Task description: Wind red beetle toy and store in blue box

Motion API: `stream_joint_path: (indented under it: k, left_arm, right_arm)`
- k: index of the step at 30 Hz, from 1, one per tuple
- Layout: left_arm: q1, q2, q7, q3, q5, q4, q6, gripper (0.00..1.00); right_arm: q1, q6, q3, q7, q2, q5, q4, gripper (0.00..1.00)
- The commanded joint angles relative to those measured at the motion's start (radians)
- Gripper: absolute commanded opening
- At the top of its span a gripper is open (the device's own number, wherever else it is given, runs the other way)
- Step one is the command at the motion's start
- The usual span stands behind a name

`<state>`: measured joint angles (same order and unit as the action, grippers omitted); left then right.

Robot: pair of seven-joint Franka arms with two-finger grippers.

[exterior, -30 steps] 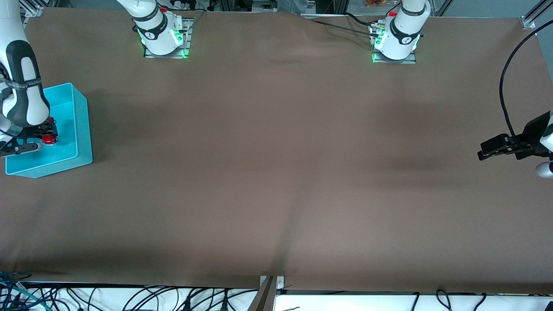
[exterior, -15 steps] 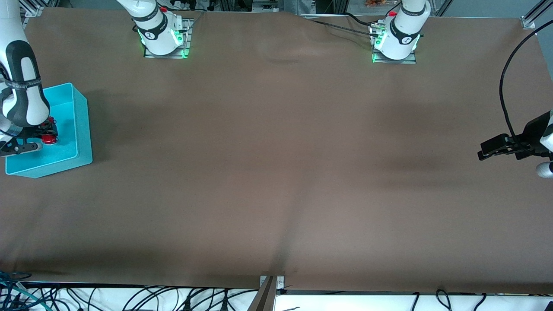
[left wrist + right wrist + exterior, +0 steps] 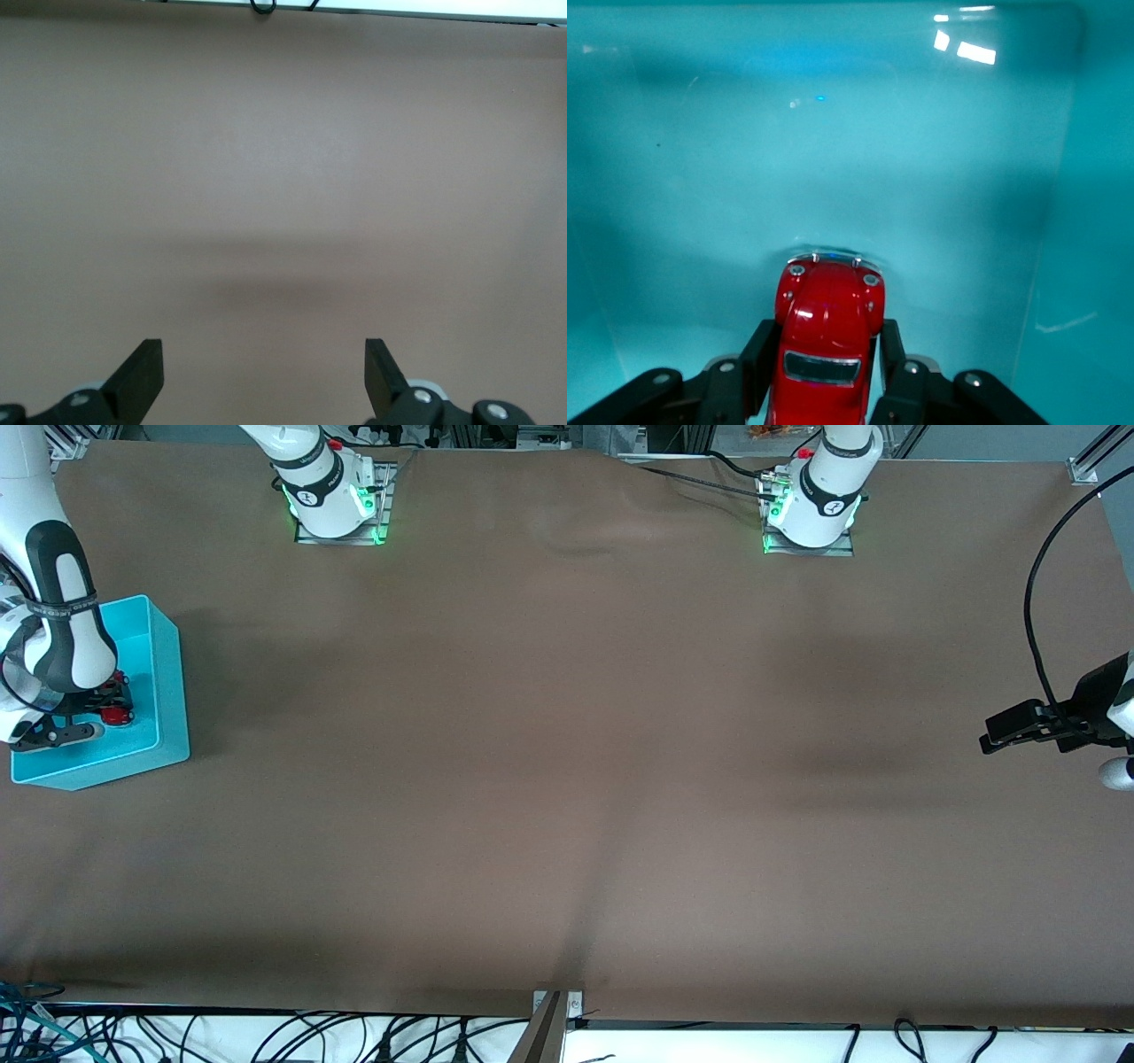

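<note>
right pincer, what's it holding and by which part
The right pincer holds the red toy car by its two sides, inside the blue box. The left pincer holds nothing.

Glossy red beetle toy (image 3: 827,341) nose-down inside cyan blue box (image 3: 168,691), at right arm's end.

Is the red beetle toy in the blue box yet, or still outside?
In, still gripped: the right pincer holds the red beetle toy inside the blue box.

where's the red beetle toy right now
The red beetle toy is clamped in the right gripper, inside the blue box at the right arm's end of the table.
</note>
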<state>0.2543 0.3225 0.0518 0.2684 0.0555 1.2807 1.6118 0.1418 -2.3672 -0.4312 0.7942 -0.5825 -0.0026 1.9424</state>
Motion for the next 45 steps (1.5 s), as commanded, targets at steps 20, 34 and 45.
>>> stream_joint_path:
  k: [20,34,45]
  left_arm:
    - [-0.006,0.01,-0.015,-0.005,0.015,-0.023,0.0,1.0]
    - [-0.006,0.01,-0.015,-0.005,0.015,-0.023,0.0,1.0]
    - [-0.006,0.009,-0.015,-0.005,0.014,-0.023,0.0,1.0]
  right_arm:
    - [0.018,0.074,0.022,-0.01,0.099,0.021,-0.007,0.96]
    - [-0.001,0.244,0.022,-0.01,0.24,0.013,-0.007,1.0]
    - [-0.034,0.365,0.02,-0.012,0.381,0.001,-0.003,1.0]
